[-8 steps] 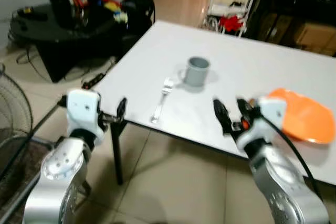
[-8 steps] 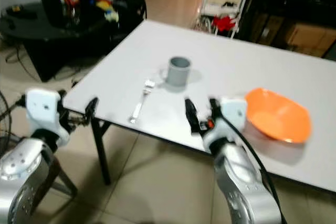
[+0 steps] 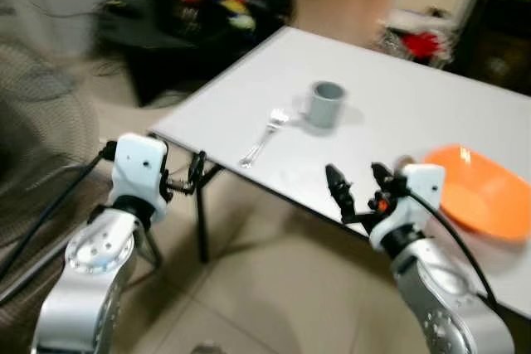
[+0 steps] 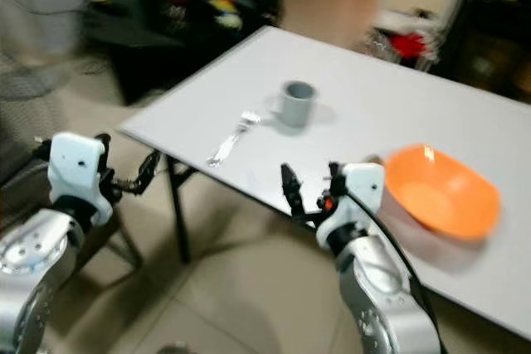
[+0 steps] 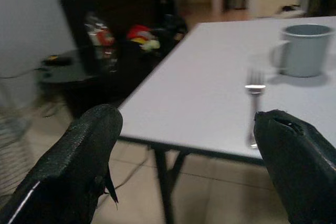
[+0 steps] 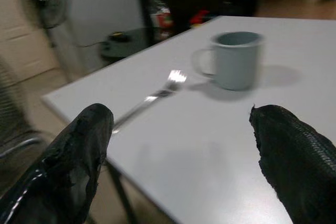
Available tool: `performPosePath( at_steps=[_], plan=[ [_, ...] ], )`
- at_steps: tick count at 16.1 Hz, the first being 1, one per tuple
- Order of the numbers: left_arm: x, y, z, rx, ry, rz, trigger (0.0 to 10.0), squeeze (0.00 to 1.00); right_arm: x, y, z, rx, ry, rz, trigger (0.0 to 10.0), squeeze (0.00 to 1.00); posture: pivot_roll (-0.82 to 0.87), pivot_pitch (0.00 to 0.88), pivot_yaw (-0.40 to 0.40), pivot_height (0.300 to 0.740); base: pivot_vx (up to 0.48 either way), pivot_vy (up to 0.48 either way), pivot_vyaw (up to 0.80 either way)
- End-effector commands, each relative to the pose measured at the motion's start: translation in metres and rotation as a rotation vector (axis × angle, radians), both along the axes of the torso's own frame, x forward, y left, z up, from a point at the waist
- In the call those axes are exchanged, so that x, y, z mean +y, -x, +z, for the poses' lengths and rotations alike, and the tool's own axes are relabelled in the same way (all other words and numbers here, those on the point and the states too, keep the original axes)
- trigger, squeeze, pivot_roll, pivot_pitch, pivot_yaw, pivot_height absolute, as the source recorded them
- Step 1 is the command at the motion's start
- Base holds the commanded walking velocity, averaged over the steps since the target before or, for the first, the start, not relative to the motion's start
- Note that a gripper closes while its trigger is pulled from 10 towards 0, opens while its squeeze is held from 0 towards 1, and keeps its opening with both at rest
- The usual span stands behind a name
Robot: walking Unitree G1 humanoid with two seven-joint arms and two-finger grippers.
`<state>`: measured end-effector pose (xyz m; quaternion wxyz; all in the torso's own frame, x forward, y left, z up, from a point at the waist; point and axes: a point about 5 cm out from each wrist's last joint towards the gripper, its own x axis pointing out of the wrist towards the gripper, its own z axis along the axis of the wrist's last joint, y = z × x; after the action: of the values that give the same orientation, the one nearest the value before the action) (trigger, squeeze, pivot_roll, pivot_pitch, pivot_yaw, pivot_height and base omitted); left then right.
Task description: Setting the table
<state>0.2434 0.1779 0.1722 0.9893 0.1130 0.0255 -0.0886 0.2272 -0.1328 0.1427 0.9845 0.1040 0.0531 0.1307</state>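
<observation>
A white table point(image 3: 398, 97) carries a grey mug point(image 3: 326, 104), a silver fork point(image 3: 264, 136) lying just left of it, and an orange bowl point(image 3: 481, 191) at the right. My left gripper point(image 3: 189, 178) is open and empty, held off the table's near left corner well above edge height. My right gripper point(image 3: 359, 188) is also open and empty, at the table's near edge between the fork and the bowl. The left wrist view looks along the tabletop at the fork point(image 5: 254, 103) and mug point(image 5: 303, 50). The right wrist view faces the mug point(image 6: 236, 59) and fork point(image 6: 149, 98).
A black cabinet with colourful toys point(image 3: 216, 6) stands beyond the table's left side. A blurred fan point(image 3: 41, 97) is at my far left. A black table leg point(image 3: 202, 221) drops under the near corner onto the tiled floor point(image 3: 274, 288).
The whole picture has shifted and blurred, so the camera has moved; the fan now looms larger at the left. Both grippers keep the same open pose before the table.
</observation>
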Motion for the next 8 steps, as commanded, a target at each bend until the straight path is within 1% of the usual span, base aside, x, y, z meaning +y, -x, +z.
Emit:
performPosePath(
  at_steps=[1, 3, 4, 5, 7, 8],
  plan=[
    [0.0005, -0.0014, 0.0004, 0.006, -0.007, -0.013, 10.0, 0.00, 0.0028, 0.0007, 0.0033, -0.009, 0.001, 0.017, 10.0, 1.00, 0.15, 0.000, -0.020, 0.740, 0.000, 0.000, 0.80],
    [0.0007, -0.0038, -0.0011, 0.013, -0.002, -0.012, 10.0, 0.00, 0.0015, 0.0007, 0.0029, -0.009, -0.001, 0.010, 10.0, 1.00, 0.14, 0.000, -0.004, 0.740, 0.000, 0.000, 0.80],
    [-0.0041, -0.0057, 0.0000, 0.014, 0.002, -0.028, 10.0, 0.00, 0.0000, 0.0008, 0.0029, -0.002, -0.005, 0.017, 10.0, 1.00, 0.14, 0.000, -0.005, 0.740, 0.000, 0.000, 0.80],
    [-0.0068, -0.0057, 0.0001, 0.012, -0.006, -0.046, 10.0, 0.00, -0.0004, 0.0010, 0.0024, 0.000, -0.003, 0.022, 10.0, 1.00, 0.14, 0.000, -0.007, 0.740, 0.000, 0.000, 0.80],
    [-0.0060, -0.0049, -0.0015, 0.017, -0.008, -0.034, 10.0, 0.00, -0.0018, -0.0001, -0.0006, 0.006, 0.015, 0.010, 10.0, 1.00, 0.14, 0.000, -0.004, 0.740, 0.000, 0.000, 0.80],
    [-0.0067, -0.0049, -0.0013, 0.021, -0.003, -0.037, 10.0, 0.00, 0.0000, -0.0002, -0.0014, 0.015, -0.001, 0.029, 10.0, 1.00, 0.14, 0.000, -0.003, 0.740, 0.000, 0.000, 0.80]
  ],
)
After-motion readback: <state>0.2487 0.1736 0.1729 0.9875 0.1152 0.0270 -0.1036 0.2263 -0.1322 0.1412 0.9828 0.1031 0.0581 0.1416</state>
